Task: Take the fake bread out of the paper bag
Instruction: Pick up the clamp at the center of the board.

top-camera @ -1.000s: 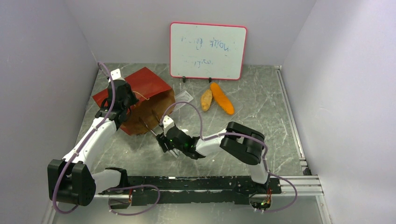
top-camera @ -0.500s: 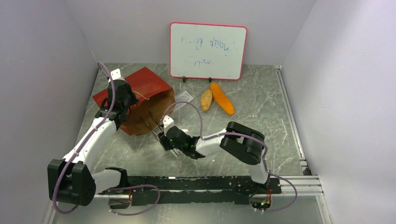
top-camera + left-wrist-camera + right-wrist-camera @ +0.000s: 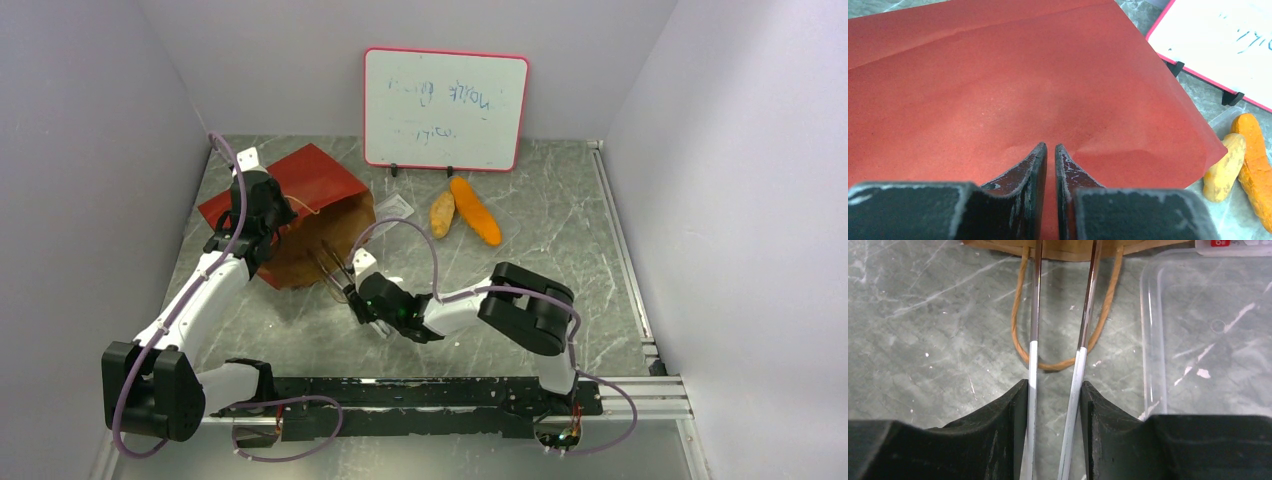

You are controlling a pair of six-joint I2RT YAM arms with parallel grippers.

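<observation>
The red paper bag (image 3: 322,180) lies on its side at the back left, its brown mouth facing the arms. My left gripper (image 3: 274,222) sits at the mouth's upper edge, shut on the bag's red paper (image 3: 998,90). With its fingers pressing the white handles together, my right gripper (image 3: 358,298) is shut on metal tongs (image 3: 1083,315). The tongs' tips reach the bag's mouth over a loop handle (image 3: 1063,362). Two fake bread pieces lie outside the bag: an orange baguette (image 3: 476,211) and a tan roll (image 3: 442,213). Whatever is inside the bag is hidden.
A whiteboard (image 3: 445,108) stands against the back wall. A clear plastic tray (image 3: 1198,330) lies just right of the tongs, beside the bag's mouth. Grey walls close in on the left, back and right.
The right gripper has closed further, bringing the tongs' arms closer together. It has edged to the right, with the tips now at the mouth. The left arm has not moved.
</observation>
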